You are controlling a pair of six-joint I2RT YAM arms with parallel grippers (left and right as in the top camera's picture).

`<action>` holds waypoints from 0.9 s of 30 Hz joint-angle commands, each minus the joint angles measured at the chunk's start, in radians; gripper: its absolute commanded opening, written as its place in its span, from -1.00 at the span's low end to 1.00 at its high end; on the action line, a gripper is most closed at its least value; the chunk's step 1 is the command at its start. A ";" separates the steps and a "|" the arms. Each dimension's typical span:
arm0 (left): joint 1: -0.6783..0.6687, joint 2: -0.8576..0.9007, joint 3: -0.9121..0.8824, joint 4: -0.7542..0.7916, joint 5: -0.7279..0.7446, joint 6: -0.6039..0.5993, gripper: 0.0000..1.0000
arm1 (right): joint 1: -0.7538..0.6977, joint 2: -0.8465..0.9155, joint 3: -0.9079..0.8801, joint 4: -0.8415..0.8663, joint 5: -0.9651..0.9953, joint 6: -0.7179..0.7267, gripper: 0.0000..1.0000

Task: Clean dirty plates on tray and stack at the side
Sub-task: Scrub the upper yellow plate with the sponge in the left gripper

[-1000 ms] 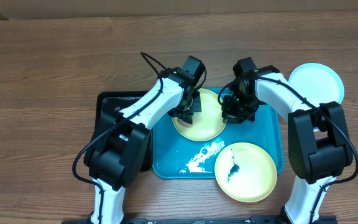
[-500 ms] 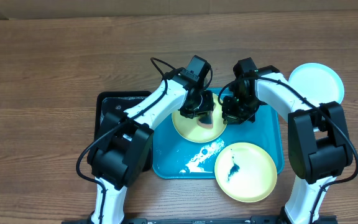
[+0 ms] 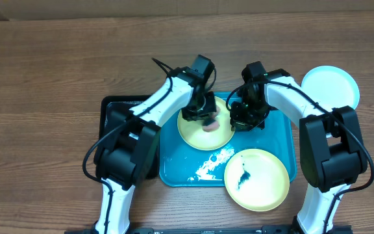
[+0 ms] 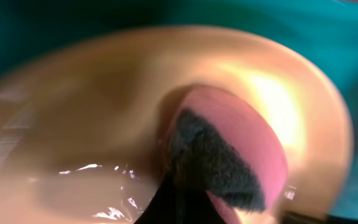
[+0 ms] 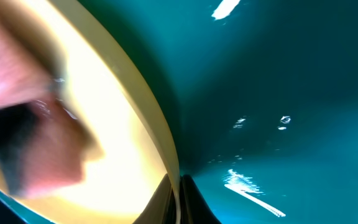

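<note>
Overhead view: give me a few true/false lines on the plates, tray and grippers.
1. The blue plate lies on the table, off the tray. True.
2. The left gripper presses a pink sponge onto the far yellow plate. True.
3. The smeared yellow plate is the one being wiped. False: it lies untouched at the tray's near right corner.
4. The three plates are stacked. False: all lie apart.
5. The right gripper is over the blue plate. False: it is at the far yellow plate's right rim.
</note>
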 commanded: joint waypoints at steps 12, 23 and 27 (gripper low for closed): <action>0.039 0.010 -0.030 -0.215 -0.487 0.133 -0.92 | -0.009 0.000 -0.004 -0.017 0.024 -0.005 -0.92; -0.142 0.010 -0.030 -0.190 -0.090 0.359 -0.92 | -0.009 0.000 -0.004 -0.007 0.023 -0.005 -0.92; -0.159 0.010 -0.030 -0.167 0.099 0.359 -0.92 | -0.009 0.000 -0.004 -0.001 0.023 -0.005 -0.92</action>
